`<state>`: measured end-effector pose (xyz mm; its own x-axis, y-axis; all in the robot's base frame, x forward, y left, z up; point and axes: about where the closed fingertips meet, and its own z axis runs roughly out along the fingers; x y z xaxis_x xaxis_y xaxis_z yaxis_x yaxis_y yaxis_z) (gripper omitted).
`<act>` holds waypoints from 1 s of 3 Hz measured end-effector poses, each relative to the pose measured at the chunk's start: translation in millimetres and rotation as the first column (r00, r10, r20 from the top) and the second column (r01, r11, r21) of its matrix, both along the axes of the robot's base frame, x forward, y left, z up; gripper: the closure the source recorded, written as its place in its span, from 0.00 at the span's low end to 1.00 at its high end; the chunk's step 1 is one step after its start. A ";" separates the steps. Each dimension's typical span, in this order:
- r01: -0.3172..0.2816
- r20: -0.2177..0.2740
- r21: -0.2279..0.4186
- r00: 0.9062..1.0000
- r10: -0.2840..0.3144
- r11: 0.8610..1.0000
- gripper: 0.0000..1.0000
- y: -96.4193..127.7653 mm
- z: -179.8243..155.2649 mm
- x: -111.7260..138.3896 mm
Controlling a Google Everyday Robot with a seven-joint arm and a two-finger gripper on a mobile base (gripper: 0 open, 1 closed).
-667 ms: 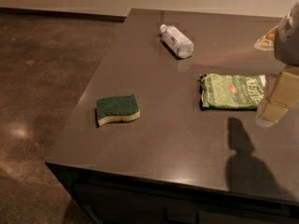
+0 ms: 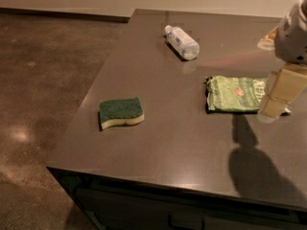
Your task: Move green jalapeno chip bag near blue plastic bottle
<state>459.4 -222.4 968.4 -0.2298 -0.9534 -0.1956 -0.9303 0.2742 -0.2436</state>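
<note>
The gripper (image 2: 271, 110) hangs at the right edge, over the right end of the green jalapeno chip bag (image 2: 235, 94). The bag lies flat with its long axis running left-right. The jaws are released. The blue plastic bottle (image 2: 182, 42) lies far-left of the bag on the smooth dark counter (image 2: 182, 157), and there's a sponge (image 2: 121, 112) near-left.

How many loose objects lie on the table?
3: bottle at the back, sponge front left, chip bag at right, its right end hidden behind the end effector. The arm may hide more.
</note>
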 end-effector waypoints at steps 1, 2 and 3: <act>0.005 -0.009 0.004 1.000 -0.005 1.000 0.00 -11.1 -15.1 33.0; 0.006 -0.028 0.016 1.000 -0.006 1.000 0.00 -22.7 -36.0 65.1; 0.011 -0.052 0.024 0.999 -0.009 1.000 0.00 -32.4 -59.4 89.5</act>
